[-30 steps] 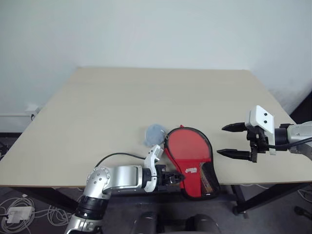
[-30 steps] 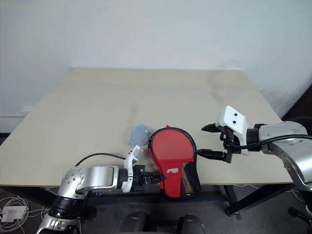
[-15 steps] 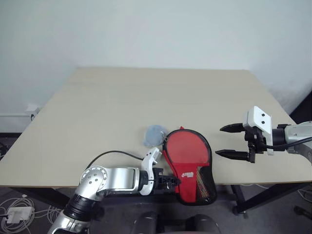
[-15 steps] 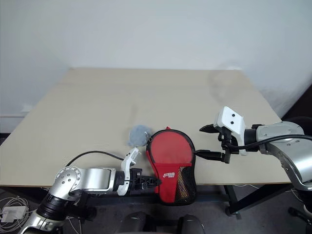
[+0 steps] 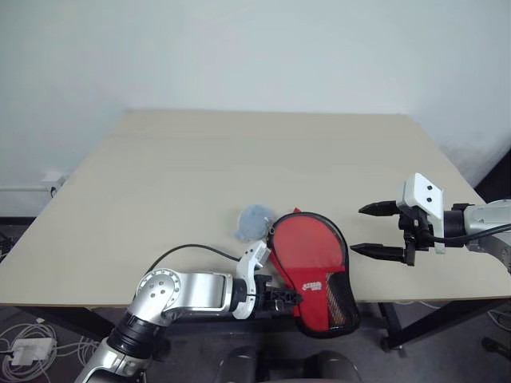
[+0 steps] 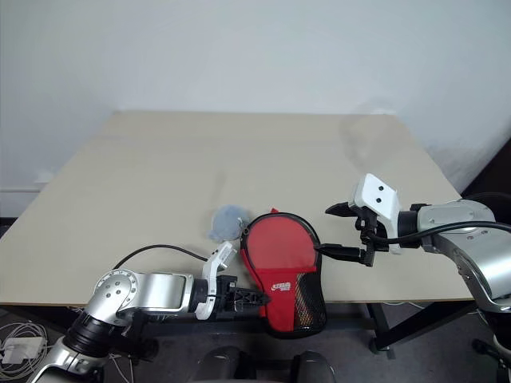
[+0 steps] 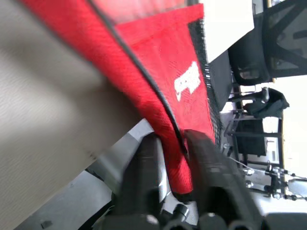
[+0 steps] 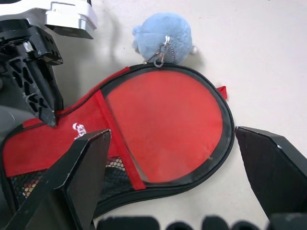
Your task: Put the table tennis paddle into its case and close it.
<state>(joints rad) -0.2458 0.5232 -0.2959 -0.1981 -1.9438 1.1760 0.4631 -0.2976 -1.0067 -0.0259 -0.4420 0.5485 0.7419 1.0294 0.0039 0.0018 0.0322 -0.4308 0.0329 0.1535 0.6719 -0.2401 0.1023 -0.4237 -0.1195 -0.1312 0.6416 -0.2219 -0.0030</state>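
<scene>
The case (image 5: 318,281), a paddle-shaped pouch with black trim, lies at the table's front edge, and its narrow mesh end hangs over that edge. The table tennis paddle (image 5: 307,243) sits inside, its red blade showing through the see-through side. My left gripper (image 5: 295,299) reaches in from the left at the narrow end. In the left wrist view its fingers (image 7: 153,153) stand slightly apart, with the case's black edge trim (image 7: 163,108) running between them. My right gripper (image 5: 357,230) hovers wide open just right of the case's round end, holding nothing.
A fluffy blue-grey ball (image 5: 255,218) is clipped to the case's far end and rests on the beige table (image 5: 239,152). A black cable (image 5: 192,251) loops from my left wrist over the table's front edge. Cables and a power brick (image 5: 32,349) lie on the floor at left.
The left gripper's fingers have parted a little around the case's edge. The case's narrow end swung slightly left, then back. The right gripper kept still.
</scene>
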